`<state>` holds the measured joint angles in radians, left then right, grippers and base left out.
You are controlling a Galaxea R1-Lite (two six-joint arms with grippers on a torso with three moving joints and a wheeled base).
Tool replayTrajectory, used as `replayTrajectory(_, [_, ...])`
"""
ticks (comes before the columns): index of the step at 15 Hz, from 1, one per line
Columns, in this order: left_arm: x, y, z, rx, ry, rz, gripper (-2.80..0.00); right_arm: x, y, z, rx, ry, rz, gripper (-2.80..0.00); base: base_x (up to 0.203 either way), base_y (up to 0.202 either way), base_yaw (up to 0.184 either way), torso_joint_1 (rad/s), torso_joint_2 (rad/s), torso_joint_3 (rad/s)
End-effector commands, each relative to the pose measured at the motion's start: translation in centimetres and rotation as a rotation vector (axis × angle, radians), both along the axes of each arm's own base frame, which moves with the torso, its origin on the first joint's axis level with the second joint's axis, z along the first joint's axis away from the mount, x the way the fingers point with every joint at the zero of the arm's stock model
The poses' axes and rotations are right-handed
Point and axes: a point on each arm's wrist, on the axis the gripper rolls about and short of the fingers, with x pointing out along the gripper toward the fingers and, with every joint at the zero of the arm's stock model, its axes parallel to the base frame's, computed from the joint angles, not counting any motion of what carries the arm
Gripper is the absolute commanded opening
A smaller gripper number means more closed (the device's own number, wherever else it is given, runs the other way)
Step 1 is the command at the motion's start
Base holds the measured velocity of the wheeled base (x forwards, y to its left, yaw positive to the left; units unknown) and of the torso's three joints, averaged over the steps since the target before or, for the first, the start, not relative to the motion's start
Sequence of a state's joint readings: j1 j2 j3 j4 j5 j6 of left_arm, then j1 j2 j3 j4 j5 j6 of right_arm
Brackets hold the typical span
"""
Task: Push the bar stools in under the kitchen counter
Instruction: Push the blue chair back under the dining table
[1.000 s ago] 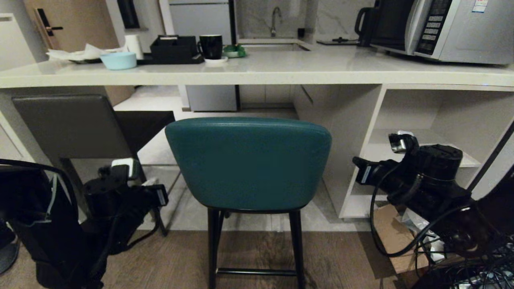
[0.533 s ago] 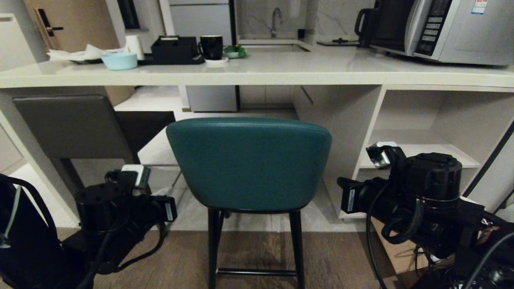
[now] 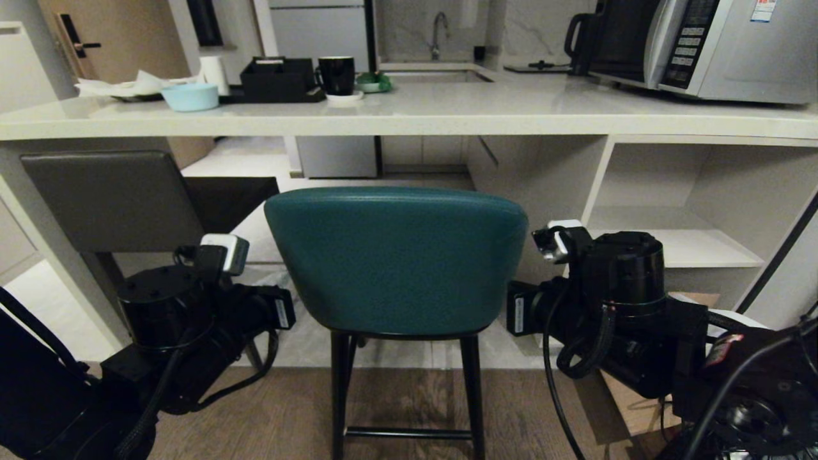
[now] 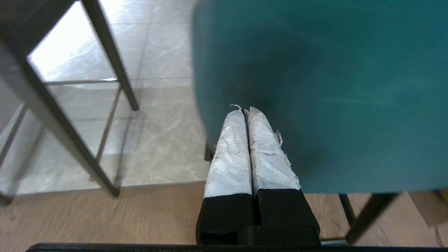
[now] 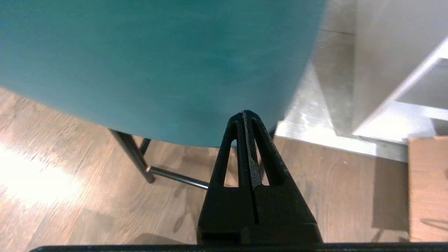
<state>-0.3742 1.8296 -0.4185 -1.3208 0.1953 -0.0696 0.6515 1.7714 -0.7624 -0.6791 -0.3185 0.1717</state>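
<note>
Teal stool [image 3: 396, 259] stands out on the wood floor before the desk [image 3: 409, 118], grey stool [image 3: 112, 201] tucked under at its left; left gripper [image 4: 245, 110] and right gripper [image 5: 244, 113], fingers pressed together, flank the teal backrest, tips right at it

Both arms black, with thick cylindrical wrist housings and looping black cables. Left gripper [image 4: 245, 111]: fingers wrapped in crumpled white tape. Right gripper [image 5: 245, 113]: bare black slotted fingers. Small white-grey camera modules mounted on wrists.
</note>
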Motion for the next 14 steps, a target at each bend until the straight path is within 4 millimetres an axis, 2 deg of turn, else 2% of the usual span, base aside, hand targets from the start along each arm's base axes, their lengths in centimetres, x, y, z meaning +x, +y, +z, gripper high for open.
replayTrajectory(1, [0.42, -0.66, -0.42, 0.007, 0.003, -0.010, -2.80, 0.60, 1.21, -0.97, -0.014, 0.016, 0.015, -2.80, 0.000, 0.000, 0.000, 0.000, 0.00, 0.000])
replayTrajectory(5, [1.21, -0.95, -0.78, 0.010, 0.009, -0.010, -2.80, 0.85, 1.41, -1.15, -0.015, 0.018, 0.012, -2.80, 0.031, 0.000, 0.000, -0.004, 0.00, 0.003])
replayTrajectory(14, [1.28, -0.93, -1.07, 0.013, 0.016, -0.007, -2.80, 0.77, 1.28, -1.18, -0.009, 0.018, 0.006, -2.80, 0.188, 0.000, 0.001, 0.004, 0.00, 0.003])
